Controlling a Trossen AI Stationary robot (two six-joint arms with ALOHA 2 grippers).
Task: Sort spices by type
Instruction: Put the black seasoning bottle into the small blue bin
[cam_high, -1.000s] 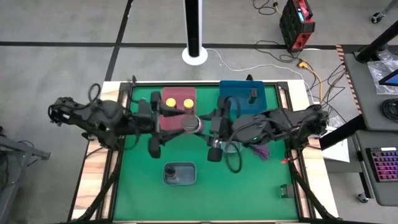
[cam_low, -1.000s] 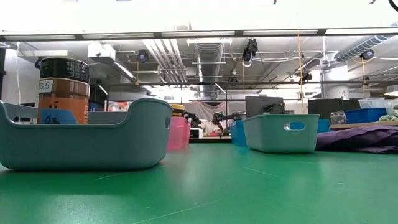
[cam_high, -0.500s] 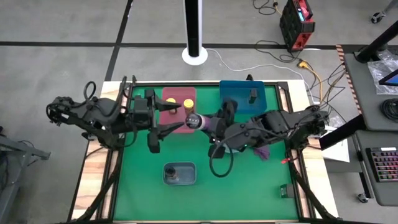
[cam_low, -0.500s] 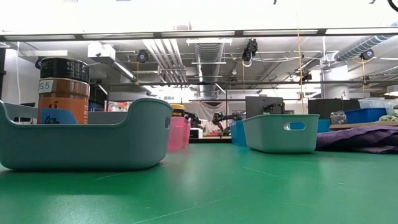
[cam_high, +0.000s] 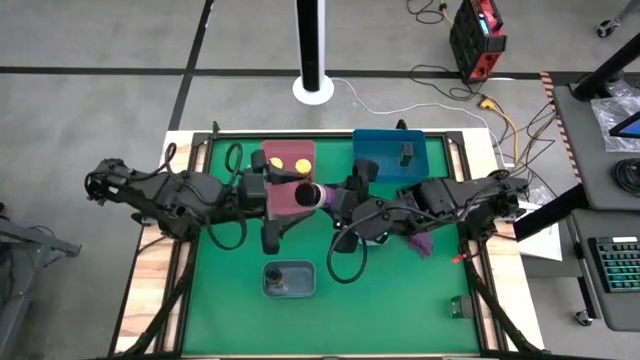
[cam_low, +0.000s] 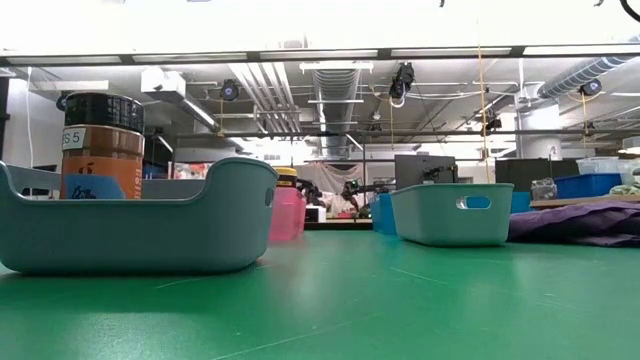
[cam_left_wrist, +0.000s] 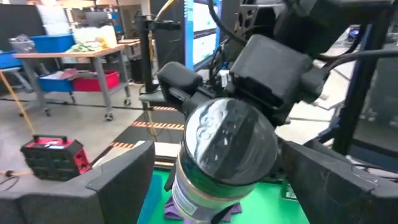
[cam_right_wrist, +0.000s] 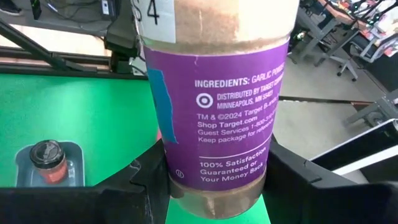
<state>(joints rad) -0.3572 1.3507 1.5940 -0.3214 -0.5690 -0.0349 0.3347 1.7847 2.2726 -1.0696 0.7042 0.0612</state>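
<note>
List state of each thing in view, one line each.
Purple-label jar: held aloft by right gripper.
Left gripper: fingers open either side of jar.
Pink tray: two yellow-lidded jars.
Blue tray: one slim dark jar, upright.
Grey tray: one dark-lidded jar, upright.

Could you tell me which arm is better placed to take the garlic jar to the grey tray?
Probably right: the right gripper clamps the jar, while the left gripper is open around its lid, gripping nothing.

The table (cam_high: 400, 300) has a green top (edged in pale wood). On it sit a pink tray (cam_high: 288, 160) and a blue tray (cam_high: 385, 150) at the far side, a grey tray (cam_high: 289, 279) nearer, and a purple cloth (cam_high: 420, 243) on the right.
</note>
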